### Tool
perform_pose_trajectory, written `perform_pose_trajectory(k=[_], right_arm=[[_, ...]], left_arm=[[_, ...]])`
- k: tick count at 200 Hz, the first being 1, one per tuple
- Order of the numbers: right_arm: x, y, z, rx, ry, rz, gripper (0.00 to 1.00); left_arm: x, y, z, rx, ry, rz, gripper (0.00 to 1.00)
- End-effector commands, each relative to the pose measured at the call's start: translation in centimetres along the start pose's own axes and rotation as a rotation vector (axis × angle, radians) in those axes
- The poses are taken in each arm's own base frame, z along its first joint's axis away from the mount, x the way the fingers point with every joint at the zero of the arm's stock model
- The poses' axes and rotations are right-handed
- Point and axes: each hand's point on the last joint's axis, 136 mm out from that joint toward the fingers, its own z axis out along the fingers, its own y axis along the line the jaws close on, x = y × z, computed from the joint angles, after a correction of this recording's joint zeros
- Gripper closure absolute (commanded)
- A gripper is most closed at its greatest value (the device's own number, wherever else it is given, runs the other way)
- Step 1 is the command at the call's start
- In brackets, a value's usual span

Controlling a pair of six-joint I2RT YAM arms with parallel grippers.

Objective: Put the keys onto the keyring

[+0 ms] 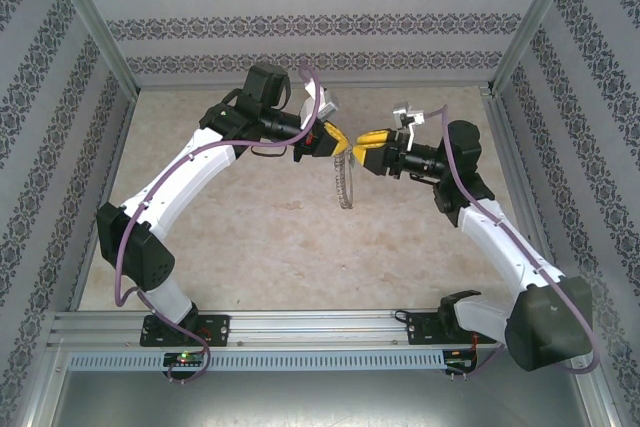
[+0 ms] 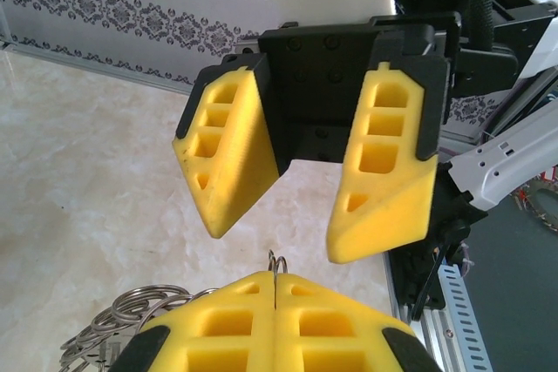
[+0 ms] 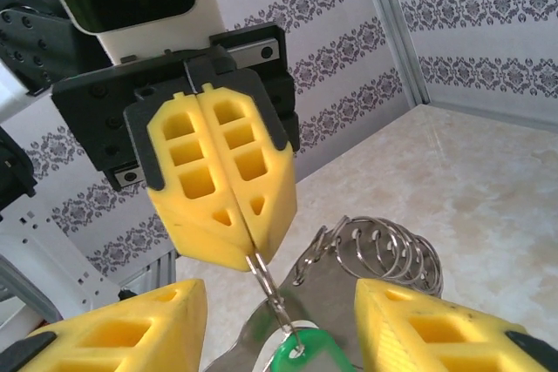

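We see the left gripper (image 3: 251, 254) clamped on the thin wire of the keyring (image 3: 392, 254), and the right gripper (image 2: 292, 240) with jaws apart. The keys (image 3: 301, 359) are cut off below, with only the green tag clear.

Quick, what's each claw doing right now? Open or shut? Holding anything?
Left claw: shut, pinching the keyring by its thin wire.
Right claw: open, holding nothing.
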Motion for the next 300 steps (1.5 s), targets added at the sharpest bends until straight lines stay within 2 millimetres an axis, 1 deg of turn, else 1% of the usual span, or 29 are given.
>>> perform_pose_trajectory(k=[1,25,49,57,70,91,100,127,151,165,174,181,195,209,232,258,285,300], right_arm=[[0.0,1.0,0.3,-0.052,-0.004,-0.029,0.54],[0.5,1.1,0.7,-0.065,0.007,-0.023,0.55],[0.6,1.0,1.0,-0.070,0.008,-0.021,0.59],[0.5,1.1,1.1,-0.073,0.009,-0.021,0.61],[0.6,1.1,1.2,-0.078,0.012,-0.020,0.69],[0.6,1.3,1.2,-0.084,0.014,-0.023,0.89],[0.7,1.3,1.2,-0.088,0.018,-0.020,1.00],[0.6,1.3,1.0,-0.081,0.014,-0.026,1.00],[0.0,1.1,0.7,-0.065,0.002,-0.036,1.00],[-0.5,1.1,0.6,-0.055,-0.001,-0.047,1.00],[-0.9,1.1,0.6,-0.046,0.000,-0.062,1.00],[-1.2,1.3,0.5,-0.042,0.004,-0.074,1.00],[-1.8,1.3,0.5,-0.020,0.011,-0.103,1.00],[-2.3,1.2,0.6,-0.003,0.029,-0.130,1.00],[-3.1,1.3,0.8,0.002,0.052,-0.173,1.00],[-3.7,1.7,1.3,-0.010,0.088,-0.220,1.00],[-3.4,1.9,2.0,-0.008,0.159,-0.264,1.00],[-3.0,1.6,2.2,-0.002,0.193,-0.277,1.00]], left_arm=[[-2.6,-1.1,-1.5,0.001,-0.068,0.066,1.00],[-2.6,-0.9,-1.5,-0.001,-0.069,0.065,1.00],[-2.7,-0.9,-1.5,-0.001,-0.072,0.067,1.00],[-2.7,-0.9,-1.5,-0.002,-0.072,0.065,1.00],[-2.7,-0.9,-1.5,-0.003,-0.072,0.066,1.00],[-2.7,-0.9,-1.5,-0.004,-0.073,0.065,1.00],[-2.7,-0.8,-1.5,-0.006,-0.073,0.064,1.00],[-2.9,-0.6,-1.5,-0.022,-0.075,0.060,1.00],[-3.3,0.2,-2.3,-0.063,-0.090,0.047,1.00],[-3.7,0.5,-3.1,-0.087,-0.108,0.047,0.87],[-3.9,0.5,-3.7,-0.104,-0.117,0.050,0.76],[-4.0,0.5,-4.1,-0.118,-0.123,0.054,0.70],[-4.2,0.3,-5.1,-0.136,-0.132,0.062,0.62],[-4.1,0.1,-5.8,-0.142,-0.131,0.065,0.56],[-3.2,-0.3,-6.2,-0.131,-0.099,0.059,0.52],[-2.3,-1.1,-6.1,-0.080,-0.070,0.049,0.48],[-1.2,-1.1,-5.4,-0.036,-0.033,0.023,0.48],[-0.6,-0.9,-5.0,-0.018,-0.020,0.010,0.48]])
